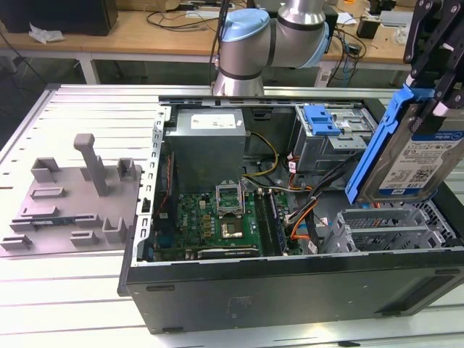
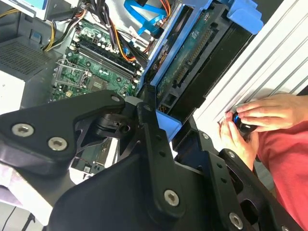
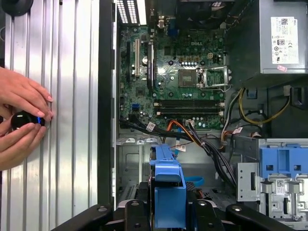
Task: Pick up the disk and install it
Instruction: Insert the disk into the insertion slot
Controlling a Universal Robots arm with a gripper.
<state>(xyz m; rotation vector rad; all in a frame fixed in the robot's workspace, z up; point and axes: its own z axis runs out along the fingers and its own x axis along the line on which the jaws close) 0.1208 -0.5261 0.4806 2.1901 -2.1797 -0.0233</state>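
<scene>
In the exterior view the disk [image 1: 419, 156], a silver drive with a white-and-blue label in a blue caddy, hangs tilted above the right end of the open computer case [image 1: 290, 286]. My gripper [image 1: 429, 87] is shut on it from above, black fingers on both sides. Below it lie the silver drive bays [image 1: 391, 230]. The second wrist view shows the disk's [image 2: 192, 55] green circuit-board underside between my black fingers [image 2: 153, 126]. In the first wrist view the caddy's blue end [image 3: 168, 185] sticks out from the gripper [image 3: 168, 216] over the case floor.
Inside the case are the motherboard [image 1: 217, 217], power supply [image 1: 210, 138], cable bundles [image 3: 202, 139] and a drive cage with a blue latch [image 1: 322, 119]. A grey fixture [image 1: 72, 196] lies on the table at the exterior view's left. A person's hands [image 3: 21, 120] hold a small black knob beside the case.
</scene>
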